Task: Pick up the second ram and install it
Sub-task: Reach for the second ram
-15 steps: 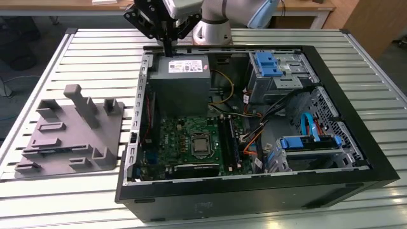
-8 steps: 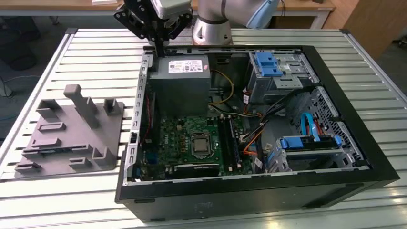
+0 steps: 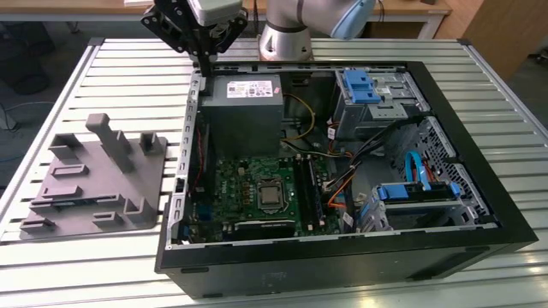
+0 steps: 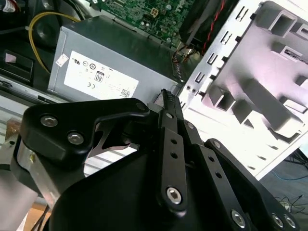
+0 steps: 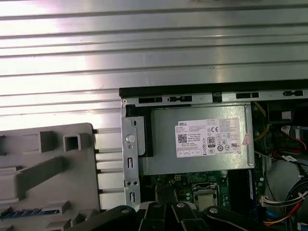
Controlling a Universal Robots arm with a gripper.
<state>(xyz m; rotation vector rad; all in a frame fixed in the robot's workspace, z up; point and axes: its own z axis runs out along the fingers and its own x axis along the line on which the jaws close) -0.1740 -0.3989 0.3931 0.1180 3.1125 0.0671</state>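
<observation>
The black fingers crowded the second wrist view, drawn narrow with their tips nearly together and nothing visible between them. In the exterior view the gripper hung at about eleven o'clock of the open computer case, just above its rim and beside the grey power supply.

The second ram lay in the grey plastic tray, showing as a blue strip set low among the upright posts. The tray sat on the slatted tabletop at nine o'clock from the case, well apart from the fingers.

Several things looked likely to go wrong from there:

- **Case rim:** With the fingers so close to the sheet-metal rim, a careless descent or sideways sweep could have clipped it or the power supply.
- **Narrow gap:** Fingers that close together would probably have pushed on the stick's edge rather than straddled it.
- **Tray posts:** The posts stood close around the stick, so an off-line approach could have caught one and shoved the whole tray across the slats.
- **Poor grip:** The stick was thin and flat. A grip near one end would likely have let it tilt or slip.
- **Seating:** The motherboard lay deep in the case, with loose cables at three o'clock of the processor socket. A tilted stick could have snagged them or jammed when pressed in.
</observation>
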